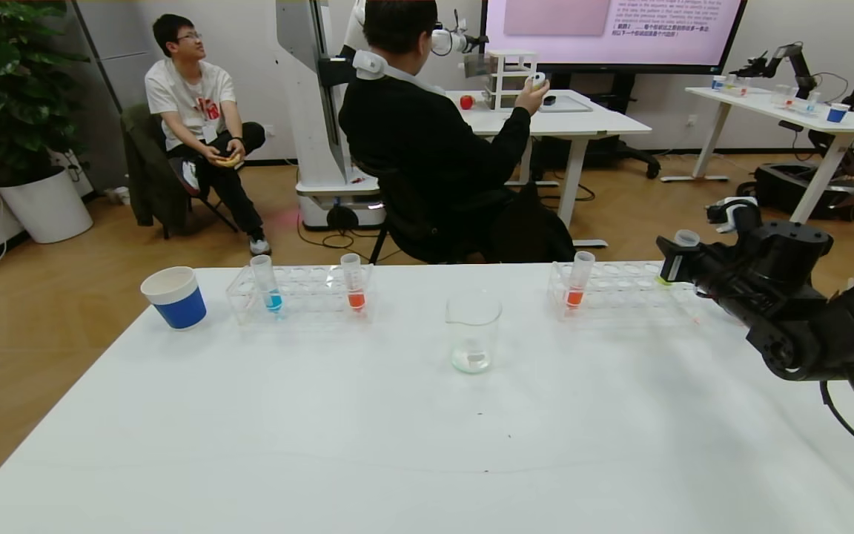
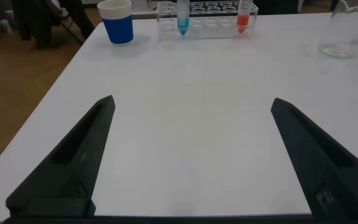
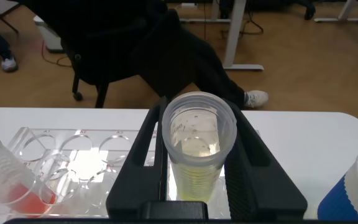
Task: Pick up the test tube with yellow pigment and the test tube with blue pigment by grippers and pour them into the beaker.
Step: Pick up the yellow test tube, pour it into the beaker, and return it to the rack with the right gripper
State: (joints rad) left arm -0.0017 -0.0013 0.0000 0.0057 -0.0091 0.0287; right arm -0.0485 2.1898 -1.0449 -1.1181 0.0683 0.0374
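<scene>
Both right gripper (image 3: 197,168) jaws clamp the test tube with yellow pigment (image 3: 196,152).

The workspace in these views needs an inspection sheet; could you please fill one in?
Surface: white table, bare in front.
Job's things: beaker at centre; blue tube in left rack; yellow tube held over right rack.
Clutter: blue cup; two orange tubes.
Grippers: right gripper shut on the yellow tube; left gripper, jaws open, above bare table.
Cables: black cable under the right arm.
Surroundings: two seated people.
</scene>
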